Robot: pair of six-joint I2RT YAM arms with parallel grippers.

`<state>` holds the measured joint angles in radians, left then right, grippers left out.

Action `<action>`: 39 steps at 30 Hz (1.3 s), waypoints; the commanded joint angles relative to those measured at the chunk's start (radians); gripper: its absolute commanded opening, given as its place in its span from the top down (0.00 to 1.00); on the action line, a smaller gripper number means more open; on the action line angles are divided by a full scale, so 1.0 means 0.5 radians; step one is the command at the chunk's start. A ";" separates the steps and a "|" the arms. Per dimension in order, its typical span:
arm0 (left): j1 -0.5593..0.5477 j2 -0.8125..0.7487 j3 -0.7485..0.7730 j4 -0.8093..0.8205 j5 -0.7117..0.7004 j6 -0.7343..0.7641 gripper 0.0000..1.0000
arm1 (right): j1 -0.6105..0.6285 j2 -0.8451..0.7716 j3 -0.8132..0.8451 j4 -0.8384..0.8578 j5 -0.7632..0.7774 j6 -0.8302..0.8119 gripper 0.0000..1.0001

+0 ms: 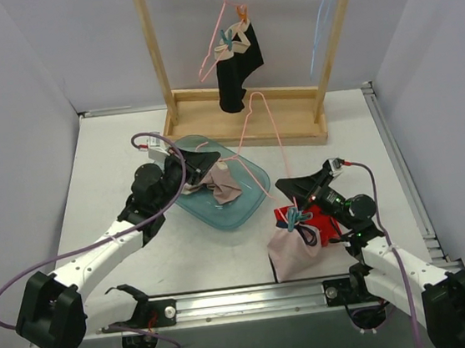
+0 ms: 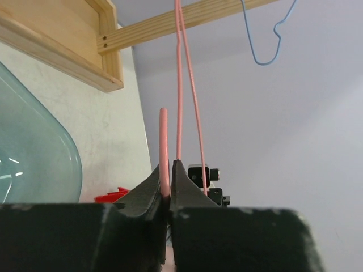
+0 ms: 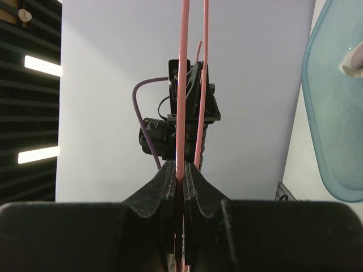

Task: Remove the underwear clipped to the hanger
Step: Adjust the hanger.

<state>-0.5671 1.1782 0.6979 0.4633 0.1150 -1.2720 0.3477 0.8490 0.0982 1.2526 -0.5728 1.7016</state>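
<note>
Both sets of jaws are pinching the pink hanger [image 1: 265, 121]: the left gripper [image 2: 168, 182] over the tray [image 1: 254, 195], the right gripper [image 3: 180, 177] just right of the tray. Pale pink underwear [image 1: 295, 252] sags right of the tray, seemingly pinned by a clothespin [image 1: 299, 217]. It looks mid-handover. Next, the right gripper should let go and leave the hanger in the left.
</note>
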 commanded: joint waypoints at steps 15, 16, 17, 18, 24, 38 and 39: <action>0.158 -0.206 0.019 -0.276 0.383 0.304 0.97 | 0.007 -0.108 0.104 1.079 -0.085 -0.145 0.00; 0.183 -0.248 0.022 -0.297 0.402 0.317 0.97 | 0.010 -0.142 0.122 0.872 -0.097 -0.181 0.00; 0.238 -0.279 0.037 -0.355 0.432 0.329 0.97 | 0.010 -0.182 0.159 0.715 -0.127 -0.246 0.00; 0.260 -0.337 0.058 -0.402 0.439 0.350 0.97 | 0.010 -0.286 0.260 0.516 -0.149 -0.422 0.00; 0.395 -0.540 0.306 -0.852 0.451 0.586 0.97 | 0.010 -0.600 0.987 -1.853 0.233 -1.677 0.00; 0.407 -0.537 0.739 -1.736 0.270 1.166 0.97 | 0.172 -0.091 1.350 -2.846 0.274 -2.366 0.00; 0.404 -0.522 0.755 -1.743 0.270 1.176 0.97 | 0.227 -0.066 1.329 -2.846 0.277 -2.363 0.00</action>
<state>-0.3702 0.9092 1.0065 -0.3492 0.2619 -0.7433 0.3969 0.8009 0.7799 -0.1020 -0.3927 0.5800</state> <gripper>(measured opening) 0.067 0.995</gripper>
